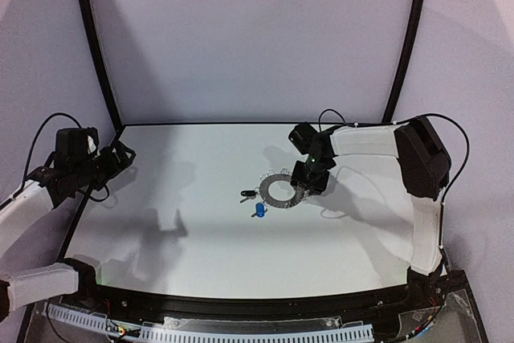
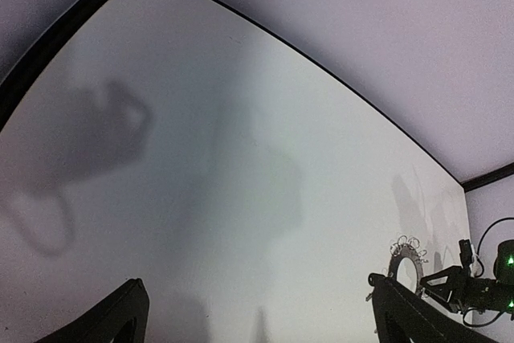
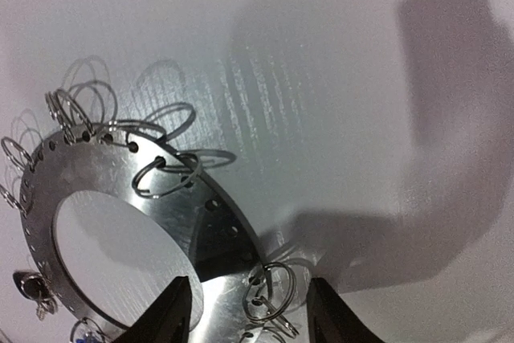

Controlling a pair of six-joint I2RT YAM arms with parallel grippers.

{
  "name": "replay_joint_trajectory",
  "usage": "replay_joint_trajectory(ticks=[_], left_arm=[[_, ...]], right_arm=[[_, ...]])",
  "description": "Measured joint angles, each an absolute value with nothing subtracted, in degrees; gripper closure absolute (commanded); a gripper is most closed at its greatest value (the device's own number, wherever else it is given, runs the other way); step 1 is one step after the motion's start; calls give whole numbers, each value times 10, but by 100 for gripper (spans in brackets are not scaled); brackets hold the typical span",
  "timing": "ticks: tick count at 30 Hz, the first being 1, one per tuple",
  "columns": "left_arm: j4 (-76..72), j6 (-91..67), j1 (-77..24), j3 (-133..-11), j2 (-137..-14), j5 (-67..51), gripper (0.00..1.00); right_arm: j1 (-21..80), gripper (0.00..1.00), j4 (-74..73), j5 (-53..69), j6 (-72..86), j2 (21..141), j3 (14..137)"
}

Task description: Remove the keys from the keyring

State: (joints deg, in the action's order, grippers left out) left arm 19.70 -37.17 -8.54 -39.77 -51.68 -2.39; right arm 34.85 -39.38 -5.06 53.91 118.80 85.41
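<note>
Grey keyring [image 3: 96, 168] | wide hole | wire-loop fringe | blue key [image 1: 258, 210] | black key [image 1: 247, 194]

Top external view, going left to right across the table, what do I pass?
left gripper → black-headed key → blue-headed key → keyring → right gripper, over the keyring's right edge.

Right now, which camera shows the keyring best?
Right wrist: the keyring is close up, its holes and wire loops sharp, the right gripper astride its rim. Top external shows it whole but small, the keys at its left. Left wrist catches only a distant piece at the frame's lower right.
</note>
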Motion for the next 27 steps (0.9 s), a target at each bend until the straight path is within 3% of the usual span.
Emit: replay_joint_trajectory(ticks=[4,15,22,27], left_arm=[[197,-375,-85,-396,-517,-25,0],[197,-383,-85,-393,-517,-25,0],[196,-390,-85,-393,-519,-28,0],[188,-388,-85,-393,-522,-50,0]], right_arm=[[349,64,-383,-56,556,1188,851],[349,100,-383,-77,579,1188,848],[352,100,-381,-102,549,1188,848],[353,100,-352,-108,431,1173,847]])
